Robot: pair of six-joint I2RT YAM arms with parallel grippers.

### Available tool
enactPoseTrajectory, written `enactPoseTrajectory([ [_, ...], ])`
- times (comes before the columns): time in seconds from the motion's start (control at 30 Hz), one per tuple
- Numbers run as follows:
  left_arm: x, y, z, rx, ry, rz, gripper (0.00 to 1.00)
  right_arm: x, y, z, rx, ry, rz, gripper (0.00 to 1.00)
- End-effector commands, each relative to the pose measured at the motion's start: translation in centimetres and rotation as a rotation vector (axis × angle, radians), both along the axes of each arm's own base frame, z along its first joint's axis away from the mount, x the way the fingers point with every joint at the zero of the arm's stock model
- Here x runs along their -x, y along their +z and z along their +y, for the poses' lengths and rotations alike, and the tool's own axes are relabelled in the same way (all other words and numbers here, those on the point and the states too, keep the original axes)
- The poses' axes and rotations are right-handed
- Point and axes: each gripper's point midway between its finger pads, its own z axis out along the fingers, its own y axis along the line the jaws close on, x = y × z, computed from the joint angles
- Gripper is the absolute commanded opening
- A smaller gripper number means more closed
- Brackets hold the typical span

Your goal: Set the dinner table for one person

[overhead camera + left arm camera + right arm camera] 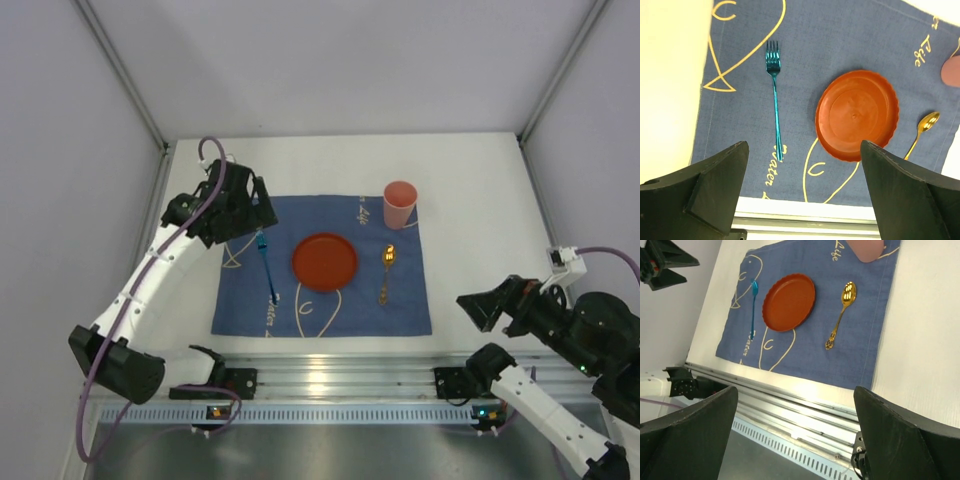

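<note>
The white dinner table carries a blue cloth with pale line drawings. On the cloth lie a blue fork at the left, a red plate in the middle, a gold spoon at the right and a pink cup at the far right corner. My left gripper hovers open and empty over the cloth's far left corner, above the fork. My right gripper is open and empty, raised off the cloth's near right corner. The right wrist view shows the plate and the spoon.
A slotted aluminium rail runs along the table's near edge, with both arm bases bolted to it. White walls close in the table on the left, back and right. Bare tabletop lies right of the cloth.
</note>
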Motion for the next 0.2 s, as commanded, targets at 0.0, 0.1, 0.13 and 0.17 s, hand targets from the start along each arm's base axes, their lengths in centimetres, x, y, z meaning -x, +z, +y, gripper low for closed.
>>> enactPoseTrajectory([
  [0.0, 0.8, 3.5, 1.4, 0.01, 0.066, -0.091, 0.99, 0.0, -0.2, -0.8, 0.07, -0.004, 0.007, 1.0],
  [0.1, 1.7, 4.3, 2.4, 0.001, 0.093, -0.115, 0.98, 0.1, 0.2, 0.7, 0.08, 0.102, -0.027, 1.0],
  [0.13, 1.9, 4.4, 2.6, -0.004, 0.097, -0.122, 0.98, 0.1, 0.3, 0.7, 0.087, 0.103, -0.026, 1.0],
  [0.17, 2.0, 4.6, 2.8, -0.012, 0.096, -0.13, 0.99, -0.1, 0.2, 0.4, 0.102, 0.084, -0.017, 1.0],
])
